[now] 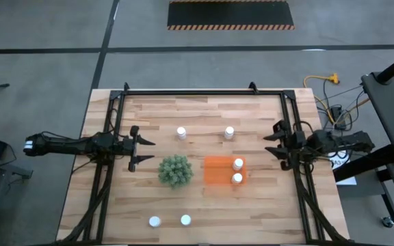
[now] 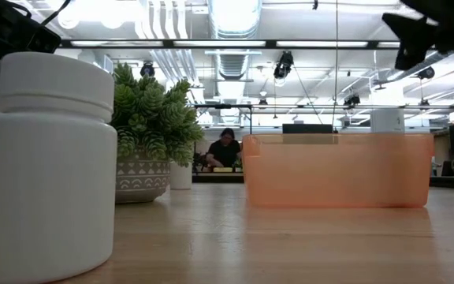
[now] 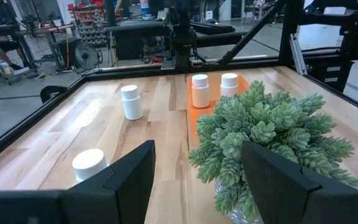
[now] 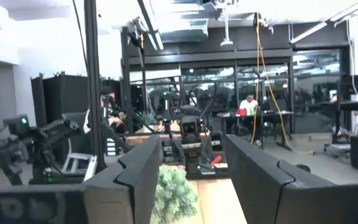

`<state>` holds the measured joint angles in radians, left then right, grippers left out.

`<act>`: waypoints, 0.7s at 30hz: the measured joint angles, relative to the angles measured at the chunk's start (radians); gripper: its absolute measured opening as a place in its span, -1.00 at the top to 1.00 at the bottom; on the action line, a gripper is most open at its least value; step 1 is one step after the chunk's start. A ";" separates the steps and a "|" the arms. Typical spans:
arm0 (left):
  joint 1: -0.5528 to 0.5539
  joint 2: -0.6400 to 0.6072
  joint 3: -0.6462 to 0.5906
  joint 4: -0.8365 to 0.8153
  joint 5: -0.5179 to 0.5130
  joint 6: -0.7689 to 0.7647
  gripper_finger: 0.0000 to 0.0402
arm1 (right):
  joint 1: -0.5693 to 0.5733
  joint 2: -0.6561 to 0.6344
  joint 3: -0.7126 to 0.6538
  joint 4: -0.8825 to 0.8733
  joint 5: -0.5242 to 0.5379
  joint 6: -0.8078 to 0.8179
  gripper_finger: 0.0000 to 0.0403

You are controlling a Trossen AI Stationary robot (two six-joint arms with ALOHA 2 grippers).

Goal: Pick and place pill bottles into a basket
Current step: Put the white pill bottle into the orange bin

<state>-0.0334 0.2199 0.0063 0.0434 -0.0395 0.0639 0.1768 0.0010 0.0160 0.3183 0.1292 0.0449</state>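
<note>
On the table, two pill bottles stand in the basket beside the plant, four remain outside, and the left gripper and right gripper wait at opposite edges, fingers spread and empty.

Two dark, near-black arms, slim and jointed. The left gripper shows two thin pointed fingers, the left arm ending in a white band. The right gripper looks chunkier, all black.
</note>
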 joint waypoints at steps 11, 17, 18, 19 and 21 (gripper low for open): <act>0.000 0.000 0.000 0.001 0.000 0.000 -0.10 | -0.001 0.007 -0.007 -0.230 0.009 -0.075 0.14; 0.000 0.000 0.000 0.000 0.000 0.000 -0.10 | -0.001 0.007 -0.007 -0.283 0.010 -0.136 0.15; 0.000 0.000 0.000 0.001 0.000 0.000 -0.10 | -0.001 0.007 -0.007 -0.285 0.010 -0.145 0.15; 0.000 0.000 0.000 0.000 0.000 0.000 -0.10 | -0.001 0.008 -0.007 -0.287 0.010 -0.152 0.15; 0.000 0.000 0.000 0.001 0.000 0.000 -0.10 | 0.000 0.012 -0.007 -0.287 0.010 -0.157 0.14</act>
<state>-0.0330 0.2199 0.0063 0.0441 -0.0395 0.0643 0.1764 0.0134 0.0090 0.0315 0.1390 -0.1120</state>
